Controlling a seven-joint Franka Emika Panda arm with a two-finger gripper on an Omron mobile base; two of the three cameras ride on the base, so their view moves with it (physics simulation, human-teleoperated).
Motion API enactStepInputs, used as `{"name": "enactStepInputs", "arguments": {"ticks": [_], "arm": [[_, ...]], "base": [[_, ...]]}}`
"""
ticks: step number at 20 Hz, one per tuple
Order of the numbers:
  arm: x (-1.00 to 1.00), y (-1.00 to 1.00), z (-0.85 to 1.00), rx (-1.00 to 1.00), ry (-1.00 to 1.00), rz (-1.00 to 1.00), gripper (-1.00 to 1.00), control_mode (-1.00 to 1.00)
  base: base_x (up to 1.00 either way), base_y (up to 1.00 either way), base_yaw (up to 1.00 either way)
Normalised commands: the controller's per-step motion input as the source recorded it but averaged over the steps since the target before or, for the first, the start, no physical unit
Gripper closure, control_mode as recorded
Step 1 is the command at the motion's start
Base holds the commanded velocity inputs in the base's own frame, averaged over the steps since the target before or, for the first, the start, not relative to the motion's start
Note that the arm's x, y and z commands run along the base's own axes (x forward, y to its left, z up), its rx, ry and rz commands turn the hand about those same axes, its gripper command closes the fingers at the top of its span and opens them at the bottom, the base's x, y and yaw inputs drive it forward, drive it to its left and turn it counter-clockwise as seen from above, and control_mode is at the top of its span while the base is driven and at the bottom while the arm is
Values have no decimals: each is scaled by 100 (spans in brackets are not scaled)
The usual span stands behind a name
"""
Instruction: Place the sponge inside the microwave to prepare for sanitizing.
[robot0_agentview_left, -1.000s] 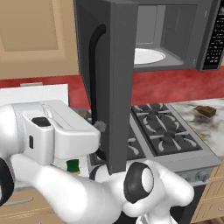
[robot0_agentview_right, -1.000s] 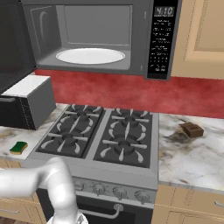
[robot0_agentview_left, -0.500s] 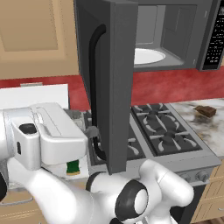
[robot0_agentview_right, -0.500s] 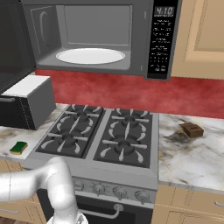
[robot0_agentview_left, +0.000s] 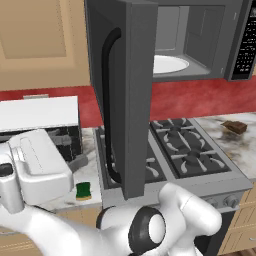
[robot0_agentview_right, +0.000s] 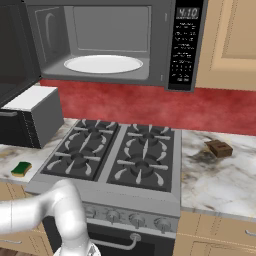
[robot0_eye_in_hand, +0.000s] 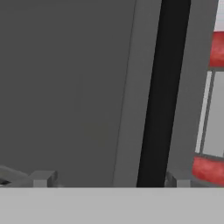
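We see the sponge (robot0_agentview_left: 83, 190) lying on the counter (robot0_agentview_right: 210, 175) left of the stove (robot0_agentview_right: 120, 160), well apart from our gripper (robot0_eye_in_hand: 109, 179), whose jaws stand wide and empty facing the microwave (robot0_agentview_right: 115, 40) door.

Even, bright rendered light; faint soft shadows; no glare; hand view blurry, coarse

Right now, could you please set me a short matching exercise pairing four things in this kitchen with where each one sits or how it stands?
Things:
1. sponge
2. microwave door
3. white round plate
4. small brown object

Places or states:
A. inside the microwave
B. on the counter right of the stove
C. swung open
D. on the counter left of the stove

Pairs: 1-D, 2-C, 3-A, 4-B
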Motion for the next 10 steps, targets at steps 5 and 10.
{"name": "enactStepInputs", "arguments": {"ticks": [5,10], "arm": [[-14,44,-10,0,7,4,-100,-100],[-97,1,2,4,1,10,-100,-100]], "base": [[0,0,0],[0,0,0]]}}
